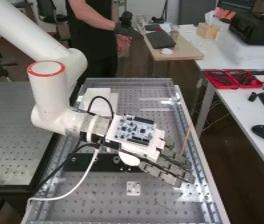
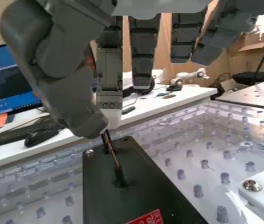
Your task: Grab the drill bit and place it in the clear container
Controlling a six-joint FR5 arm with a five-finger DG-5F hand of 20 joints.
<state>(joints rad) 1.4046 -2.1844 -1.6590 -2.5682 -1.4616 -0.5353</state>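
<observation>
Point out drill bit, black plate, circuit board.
Drill bit (image 2: 112,150): wrist view, visible shaft.
Black plate (image 2: 132,192): wrist view, bare top face.
Circuit board (image 1: 134,129): high view, middle of its face.

Seen from above, the counter (image 1: 103,205) has a perforated top. Around its middle, a black plate (image 1: 106,164) lies towards nine o'clock, a flat white piece (image 1: 106,92) at eleven and a small square plate (image 1: 133,192) at six.

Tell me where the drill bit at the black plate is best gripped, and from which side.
Probably by the upper part of the drill bit, coming from above and pinching it across its sides: it is thin and rises from the black plate, so the plate would likely crowd a grip on its lower end.
</observation>
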